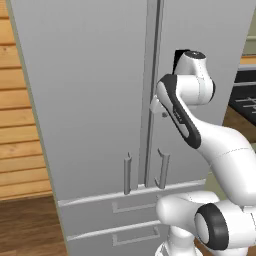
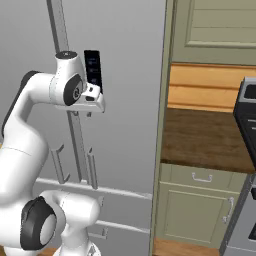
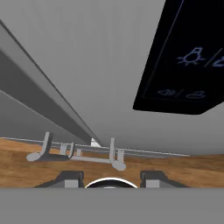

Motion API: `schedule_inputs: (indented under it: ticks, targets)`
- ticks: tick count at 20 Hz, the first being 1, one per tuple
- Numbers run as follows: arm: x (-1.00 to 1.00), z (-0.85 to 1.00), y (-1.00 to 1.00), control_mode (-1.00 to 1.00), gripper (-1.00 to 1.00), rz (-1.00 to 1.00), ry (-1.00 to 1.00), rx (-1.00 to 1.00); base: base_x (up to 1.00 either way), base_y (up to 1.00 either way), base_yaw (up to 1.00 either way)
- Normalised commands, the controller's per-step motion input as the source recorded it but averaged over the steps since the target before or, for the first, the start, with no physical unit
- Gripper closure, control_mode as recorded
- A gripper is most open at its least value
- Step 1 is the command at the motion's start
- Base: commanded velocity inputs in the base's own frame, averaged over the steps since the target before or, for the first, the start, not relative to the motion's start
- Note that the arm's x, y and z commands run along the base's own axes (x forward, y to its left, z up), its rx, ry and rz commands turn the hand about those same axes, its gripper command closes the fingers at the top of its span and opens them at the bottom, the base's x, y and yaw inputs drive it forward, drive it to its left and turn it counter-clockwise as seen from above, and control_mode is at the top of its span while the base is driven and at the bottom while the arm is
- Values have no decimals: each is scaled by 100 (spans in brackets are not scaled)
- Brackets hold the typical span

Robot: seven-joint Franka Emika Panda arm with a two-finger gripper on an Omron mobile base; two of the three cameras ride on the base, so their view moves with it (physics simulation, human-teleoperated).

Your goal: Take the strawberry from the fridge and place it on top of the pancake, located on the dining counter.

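fridge (image 1: 90, 100) doors shut: interior blocked | bar handles (image 1: 127, 174) unobstructed

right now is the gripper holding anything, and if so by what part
Nothing is held. In the hand view the gripper has bare space between its fingertips, with the closed fridge door ahead. The handles are untouched.

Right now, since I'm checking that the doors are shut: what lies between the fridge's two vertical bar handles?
In the left base view, the closed seam where the fridge doors meet runs between the left handle and right handle; nothing else.
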Motion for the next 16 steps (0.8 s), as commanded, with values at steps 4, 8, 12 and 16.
schedule_inputs:
  ticks: [4,8,12,16]
  targets:
    - [-2,0,0,100,-100,0,0,0,-20,3,0]
    - [0,0,0,100,-100,0,0,0,-41,35,0]
    - [0,0,0,100,-100,0,0,0,-20,37,0]
    - [0,0,0,100,-100,0,0,0,-5,34,-2]
